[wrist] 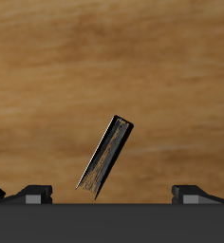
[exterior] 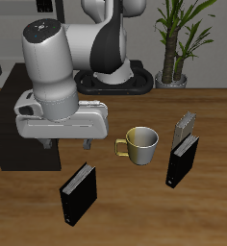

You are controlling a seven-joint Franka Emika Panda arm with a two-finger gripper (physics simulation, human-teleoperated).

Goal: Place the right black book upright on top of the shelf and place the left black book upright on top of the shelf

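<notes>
First step in hand – going for right black book (exterior: 78,193), standing near table's front edge, below gripper (exterior: 75,145). Gripper hovers above it, jaws spread, holding nothing. Wrist view shows book (wrist: 106,156) from above, between fingertips. Next: drop straight down, pinch book. Left black book (exterior: 182,159) stands past mug (exterior: 140,144), grey book (exterior: 185,126) behind it. Shelf (exterior: 8,120) at table's side – mostly hidden by arm.

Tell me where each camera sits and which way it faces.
Exterior view: before and above the table, facing the robot; shows its arm and open gripper.
Wrist view: on the gripper, looking down at the table; its fingertips show.
Shared: the right black book, under the gripper.
</notes>
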